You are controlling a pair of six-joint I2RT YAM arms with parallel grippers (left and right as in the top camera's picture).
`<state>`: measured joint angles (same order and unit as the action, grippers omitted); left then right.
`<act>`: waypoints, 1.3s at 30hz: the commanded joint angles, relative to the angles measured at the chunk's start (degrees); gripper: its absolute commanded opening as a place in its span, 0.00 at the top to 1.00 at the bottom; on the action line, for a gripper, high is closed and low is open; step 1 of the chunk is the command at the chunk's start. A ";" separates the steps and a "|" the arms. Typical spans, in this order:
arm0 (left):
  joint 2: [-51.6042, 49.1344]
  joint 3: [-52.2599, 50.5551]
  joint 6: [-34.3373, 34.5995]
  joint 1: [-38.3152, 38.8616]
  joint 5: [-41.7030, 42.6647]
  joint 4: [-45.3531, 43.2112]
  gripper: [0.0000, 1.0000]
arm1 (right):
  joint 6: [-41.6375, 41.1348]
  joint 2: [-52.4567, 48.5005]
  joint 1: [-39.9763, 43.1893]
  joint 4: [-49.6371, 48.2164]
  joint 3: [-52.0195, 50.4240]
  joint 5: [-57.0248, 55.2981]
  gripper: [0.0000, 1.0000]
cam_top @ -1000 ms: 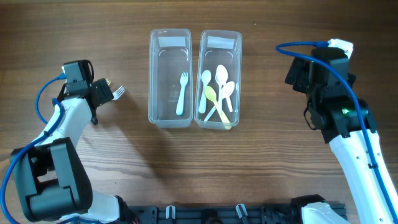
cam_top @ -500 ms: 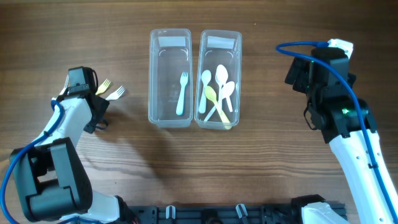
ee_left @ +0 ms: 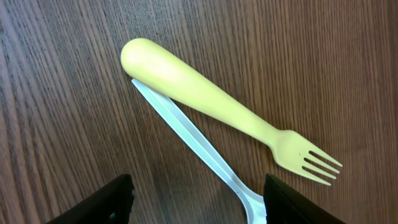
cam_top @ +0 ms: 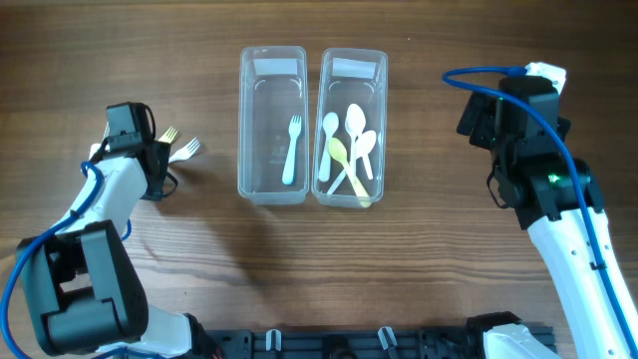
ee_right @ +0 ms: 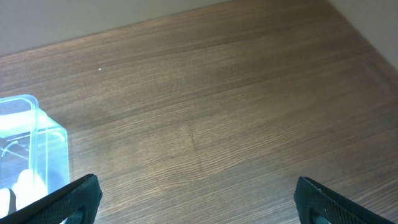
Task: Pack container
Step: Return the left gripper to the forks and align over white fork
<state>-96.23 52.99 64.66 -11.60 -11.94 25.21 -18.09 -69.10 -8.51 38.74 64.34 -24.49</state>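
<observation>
A yellow fork lies across a white fork on the wooden table; both also show in the overhead view, yellow and white. My left gripper is open and empty just short of them, with the white fork's neck between its fingertips; overhead, the left gripper sits over the fork handles. The left clear container holds one pale blue fork. The right clear container holds several spoons. My right gripper is open and empty.
My right gripper hovers to the right of the containers over bare wood. A corner of the right container shows at the left of the right wrist view. Black rails run along the table's front edge.
My left gripper has turned above the two forks, so more of the yellow fork now shows. The forks have not moved. The right arm is still.
</observation>
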 commanded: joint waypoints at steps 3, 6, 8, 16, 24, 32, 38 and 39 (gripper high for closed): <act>-2.62 0.26 3.48 -0.15 0.83 -0.09 0.33 | 0.07 -0.11 0.09 -0.13 0.81 -0.96 0.00; -5.22 0.26 4.81 -0.44 2.40 -0.70 0.33 | 0.04 -0.11 0.09 -0.13 0.81 -0.96 0.00; -6.43 0.28 5.07 -0.48 3.21 -1.31 0.34 | 0.07 -0.11 0.09 -0.13 0.81 -0.96 0.00; -7.08 0.26 6.91 -0.48 5.33 1.70 0.33 | 0.04 -0.11 0.09 -0.13 0.81 -0.96 0.00; -7.08 0.28 15.69 -2.25 13.42 2.62 0.25 | 0.04 -0.11 0.09 -0.13 0.81 -0.96 0.00; -6.49 0.28 7.52 -3.32 13.27 -0.94 0.03 | 0.07 -0.11 0.09 -0.13 0.81 -0.96 0.00; 0.13 0.28 7.56 -4.07 13.44 -1.49 0.06 | 0.04 -0.11 0.09 -0.13 0.81 -0.96 0.00; 1.40 0.28 7.56 -4.07 13.44 -1.95 0.07 | 0.04 -0.11 0.09 -0.13 0.81 -0.94 0.00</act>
<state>-99.24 54.28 73.32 -15.18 0.82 24.05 -18.09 -69.12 -8.51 38.74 64.34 -24.49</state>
